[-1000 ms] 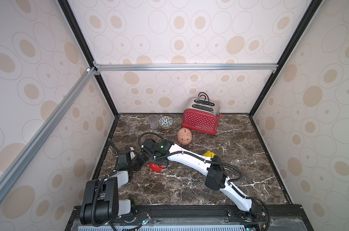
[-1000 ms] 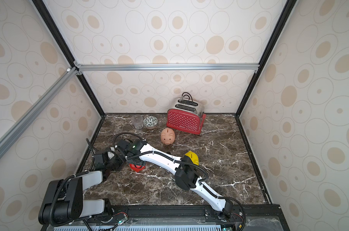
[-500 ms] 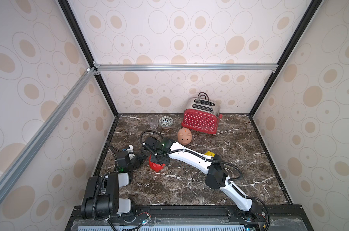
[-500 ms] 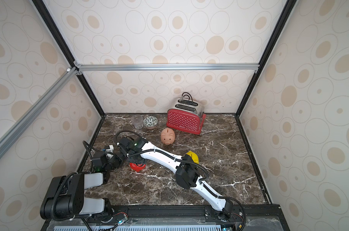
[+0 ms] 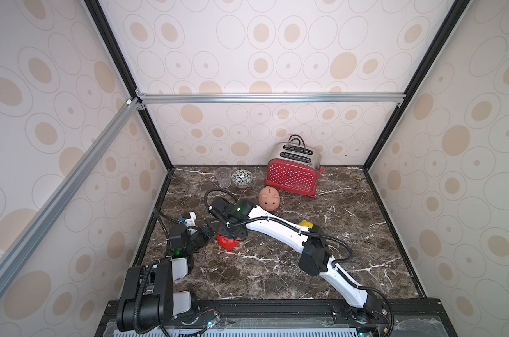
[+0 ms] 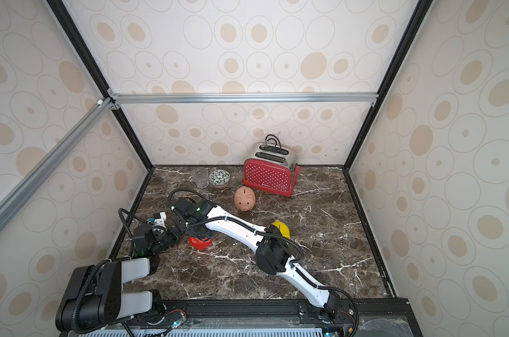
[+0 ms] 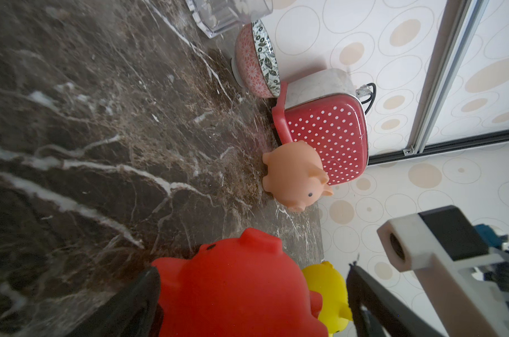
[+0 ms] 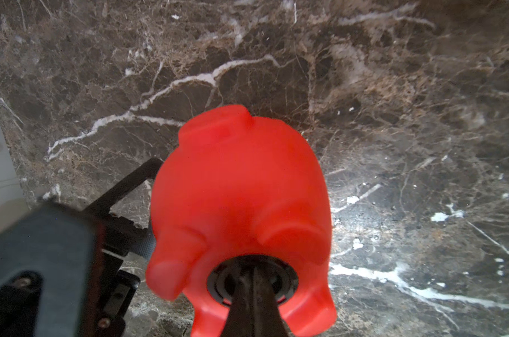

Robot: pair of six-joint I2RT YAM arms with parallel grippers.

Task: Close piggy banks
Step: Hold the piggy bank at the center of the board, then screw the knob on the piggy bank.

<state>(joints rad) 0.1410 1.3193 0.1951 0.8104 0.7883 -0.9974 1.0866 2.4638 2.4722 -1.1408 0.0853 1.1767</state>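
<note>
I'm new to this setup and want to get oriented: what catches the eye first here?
The bright red plastic piggy bank sits near the marble table's left front, the shut right gripper at its round belly hole and the open left gripper flanking it. At the table's back stands a red white-dotted toaster, with a pale pink plastic piggy bank just before it.

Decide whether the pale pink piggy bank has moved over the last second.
No. The pale pink piggy bank still stands just in front of the red toaster, at the same spot against it as before.

Bright, even light; wrist-view foregrounds blurred.
</note>
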